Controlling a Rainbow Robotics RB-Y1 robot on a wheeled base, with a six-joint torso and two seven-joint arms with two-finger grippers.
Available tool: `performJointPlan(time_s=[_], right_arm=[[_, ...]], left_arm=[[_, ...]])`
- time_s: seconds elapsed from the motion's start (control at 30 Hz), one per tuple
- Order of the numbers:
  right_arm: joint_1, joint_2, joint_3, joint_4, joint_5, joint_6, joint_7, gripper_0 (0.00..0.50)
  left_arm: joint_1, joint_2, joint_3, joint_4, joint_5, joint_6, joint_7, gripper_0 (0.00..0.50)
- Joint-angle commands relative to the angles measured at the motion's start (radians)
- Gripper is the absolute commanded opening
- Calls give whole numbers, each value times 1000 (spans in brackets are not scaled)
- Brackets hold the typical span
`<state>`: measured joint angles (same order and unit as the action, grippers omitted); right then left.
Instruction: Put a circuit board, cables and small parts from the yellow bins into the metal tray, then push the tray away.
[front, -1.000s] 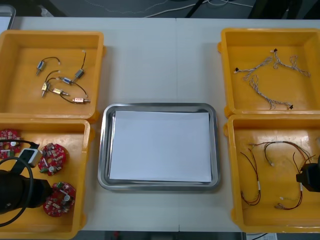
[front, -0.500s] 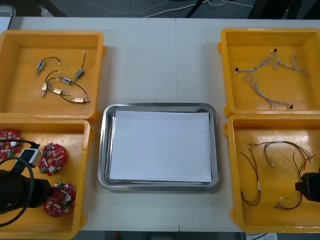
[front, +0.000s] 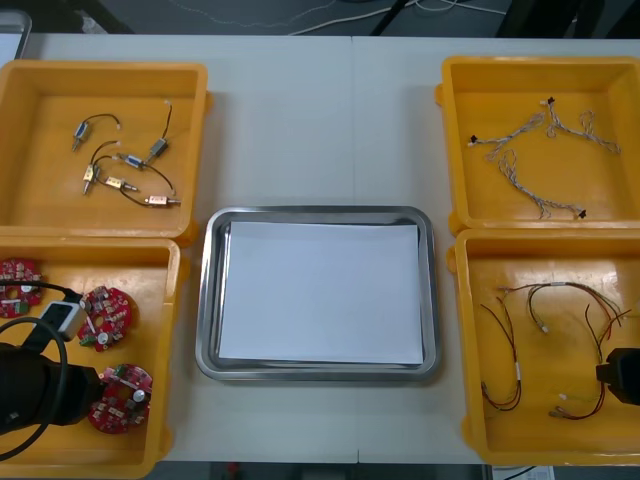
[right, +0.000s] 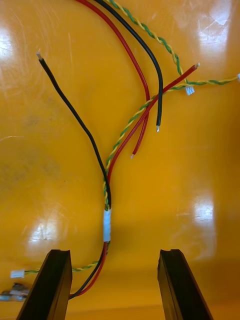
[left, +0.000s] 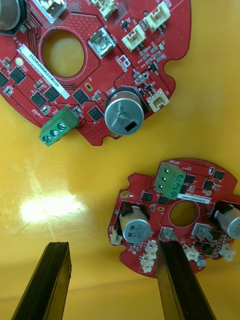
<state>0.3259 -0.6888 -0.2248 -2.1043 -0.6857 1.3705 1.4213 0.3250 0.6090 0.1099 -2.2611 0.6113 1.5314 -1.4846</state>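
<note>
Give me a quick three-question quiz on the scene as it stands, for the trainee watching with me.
1. True or false: the metal tray holds no circuit board or cable yet.
2. The left gripper hovers over which part of the table? A) far left B) near left C) near right
3. Fill in: the right gripper's fingers stand ____, with a cable bundle bound by a white sleeve running into the gap between them.

Key: 1 true, the tray is white inside with nothing on it. 2 B, over the yellow bin of red circuit boards. 3 open.
</note>
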Motion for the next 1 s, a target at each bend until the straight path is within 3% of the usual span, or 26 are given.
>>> performJointPlan(time_s=[0.03,1.0], right_arm=[[27,8,19,10,26,-14,36,500],[22,8,117,98,52,-136,45,500]], left_arm=[[11,-41,-6,-34,-15,10,-43,500],[-23,-72,-64,-15,-94,0,6,500]])
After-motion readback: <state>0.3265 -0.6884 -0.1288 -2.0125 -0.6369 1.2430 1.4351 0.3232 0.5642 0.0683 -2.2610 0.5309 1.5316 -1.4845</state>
